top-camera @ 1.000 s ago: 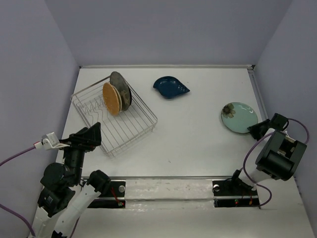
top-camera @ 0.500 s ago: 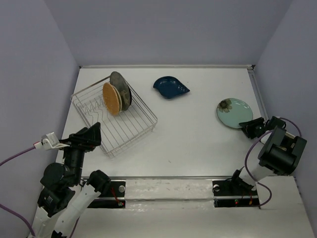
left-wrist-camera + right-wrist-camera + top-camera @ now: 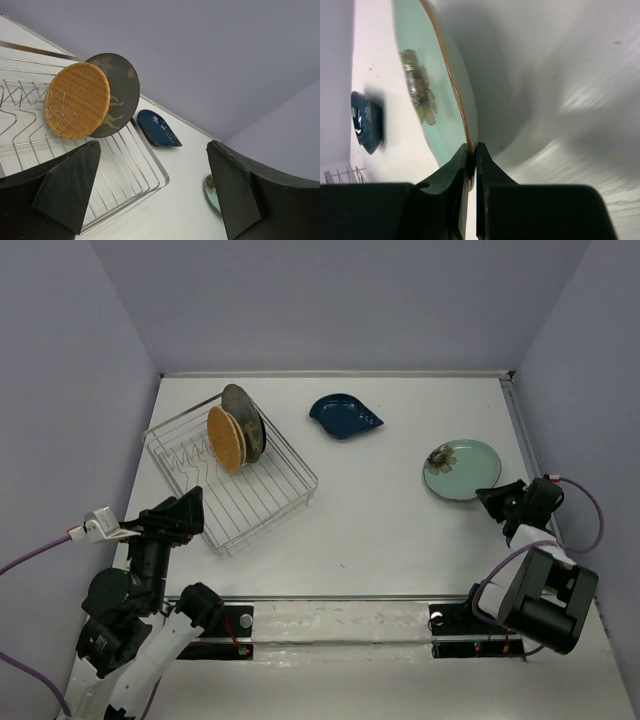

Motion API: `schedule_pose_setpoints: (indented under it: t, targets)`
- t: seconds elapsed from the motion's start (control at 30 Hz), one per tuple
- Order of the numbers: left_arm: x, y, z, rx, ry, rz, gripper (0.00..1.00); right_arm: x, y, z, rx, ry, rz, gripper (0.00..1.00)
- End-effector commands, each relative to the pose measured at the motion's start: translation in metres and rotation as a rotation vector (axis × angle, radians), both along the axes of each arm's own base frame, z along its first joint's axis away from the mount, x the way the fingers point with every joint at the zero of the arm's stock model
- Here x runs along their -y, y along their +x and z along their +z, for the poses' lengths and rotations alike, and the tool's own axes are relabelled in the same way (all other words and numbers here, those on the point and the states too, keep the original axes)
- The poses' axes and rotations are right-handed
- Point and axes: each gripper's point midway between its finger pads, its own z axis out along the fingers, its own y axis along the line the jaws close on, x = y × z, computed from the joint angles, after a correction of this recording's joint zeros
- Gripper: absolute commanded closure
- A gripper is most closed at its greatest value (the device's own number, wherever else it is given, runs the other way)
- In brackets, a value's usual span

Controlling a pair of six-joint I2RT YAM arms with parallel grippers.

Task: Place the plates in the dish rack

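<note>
The dish rack (image 3: pixel 262 502) stands at the left with the orange plate (image 3: pixel 226 439) and the grey deer plate (image 3: pixel 244 421) upright in its far end; both show in the left wrist view, orange (image 3: pixel 76 100) and grey (image 3: pixel 123 95). The dark blue leaf-shaped plate (image 3: pixel 344 416) lies at the back centre. My right gripper (image 3: pixel 493 496) is shut on the near rim of the pale teal floral plate (image 3: pixel 460 469), lifted off the table (image 3: pixel 435 80). My left gripper (image 3: pixel 180 515) is open and empty near the rack's near-left corner. No other plates are in view.
Purple walls close in the white table (image 3: pixel 400 530) on three sides. A raised edge strip (image 3: pixel 520 430) runs along the right. The arm bases (image 3: pixel 470 620) sit at the near edge.
My right gripper has carried the teal floral plate to the left and a little away from the right wall. The left arm has not moved.
</note>
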Motion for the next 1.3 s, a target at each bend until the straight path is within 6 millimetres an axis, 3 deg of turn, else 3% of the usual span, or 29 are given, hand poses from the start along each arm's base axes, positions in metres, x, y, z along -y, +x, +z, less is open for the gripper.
schedule_pose_setpoints:
  t: [0.0, 0.1, 0.27, 0.43, 0.47, 0.53, 0.57, 0.6, 0.63, 0.67, 0.73, 0.77, 0.8, 0.83, 0.87, 0.9, 0.97, 1.0, 1.03, 1.07, 1.1, 1.13, 1.17, 1.27]
  targets:
    - [0.000, 0.004, 0.006, 0.012, 0.009, 0.017, 0.01, -0.021, 0.024, 0.076, 0.249, -0.124, 0.081, 0.93]
    - [0.002, 0.008, 0.004, 0.002, 0.023, 0.021, 0.01, -0.039, 0.030, 0.124, 0.383, -0.128, 0.136, 0.93]
    - [0.002, 0.013, 0.002, -0.010, 0.043, 0.037, 0.01, -0.061, 0.031, 0.169, 0.464, -0.149, 0.213, 0.93]
    - [0.003, 0.019, 0.001, -0.024, 0.068, 0.052, 0.01, -0.110, 0.035, 0.224, 0.560, -0.178, 0.337, 0.93]
    - [0.003, 0.021, 0.000, -0.031, 0.076, 0.057, 0.01, -0.131, 0.035, 0.249, 0.602, -0.186, 0.380, 0.93]
    - [0.001, 0.023, 0.000, -0.033, 0.081, 0.076, 0.01, -0.151, 0.040, 0.266, 0.616, -0.184, 0.416, 0.93]
    - [0.000, 0.024, -0.001, -0.038, 0.088, 0.082, 0.01, -0.171, 0.039, 0.278, 0.638, -0.179, 0.444, 0.93]
    - [-0.001, 0.025, -0.001, -0.039, 0.090, 0.092, 0.01, -0.180, 0.040, 0.306, 0.689, -0.180, 0.454, 0.93]
    - [-0.003, 0.026, -0.001, -0.041, 0.091, 0.104, 0.01, -0.192, 0.046, 0.310, 0.688, -0.161, 0.471, 0.93]
    - [-0.004, 0.026, -0.001, -0.042, 0.092, 0.107, 0.01, -0.213, 0.042, 0.336, 0.740, -0.144, 0.502, 0.93]
    - [-0.005, 0.027, -0.001, -0.043, 0.093, 0.115, 0.01, -0.237, 0.044, 0.355, 0.773, -0.123, 0.530, 0.93]
    - [-0.006, 0.028, -0.003, -0.050, 0.098, 0.122, 0.01, -0.253, 0.053, 0.352, 0.758, -0.113, 0.549, 0.93]
    - [-0.006, 0.028, -0.003, -0.052, 0.097, 0.125, 0.01, -0.279, 0.049, 0.358, 0.766, -0.095, 0.586, 0.93]
    - [-0.007, 0.029, -0.003, -0.052, 0.099, 0.131, 0.01, -0.295, 0.061, 0.367, 0.776, -0.094, 0.586, 0.93]
    - [-0.007, 0.029, -0.002, -0.050, 0.096, 0.131, 0.01, -0.308, 0.050, 0.386, 0.817, -0.074, 0.615, 0.93]
    - [-0.008, 0.029, -0.003, -0.055, 0.098, 0.137, 0.01, -0.337, 0.053, 0.392, 0.821, -0.061, 0.646, 0.93]
    - [-0.009, 0.030, -0.004, -0.059, 0.093, 0.142, 0.01, -0.364, 0.059, 0.396, 0.819, -0.059, 0.660, 0.93]
    - [-0.009, 0.030, -0.004, -0.062, 0.091, 0.143, 0.01, -0.383, 0.073, 0.378, 0.777, -0.076, 0.658, 0.93]
    - [-0.010, 0.029, -0.005, -0.063, 0.089, 0.149, 0.01, -0.395, 0.075, 0.380, 0.776, -0.075, 0.664, 0.93]
    - [-0.011, 0.028, -0.004, -0.060, 0.081, 0.151, 0.01, -0.413, 0.067, 0.399, 0.811, -0.063, 0.684, 0.93]
    - [-0.013, 0.028, -0.004, -0.061, 0.079, 0.159, 0.01, -0.421, 0.073, 0.399, 0.804, -0.077, 0.659, 0.93]
    - [-0.015, 0.027, -0.004, -0.062, 0.074, 0.170, 0.01, -0.440, 0.083, 0.381, 0.769, -0.102, 0.665, 0.93]
    - [-0.017, 0.026, -0.002, -0.056, 0.070, 0.177, 0.01, -0.451, 0.079, 0.399, 0.792, -0.108, 0.655, 0.93]
    - [-0.024, 0.022, 0.002, -0.043, 0.053, 0.204, 0.01, -0.487, 0.084, 0.394, 0.777, -0.130, 0.653, 0.93]
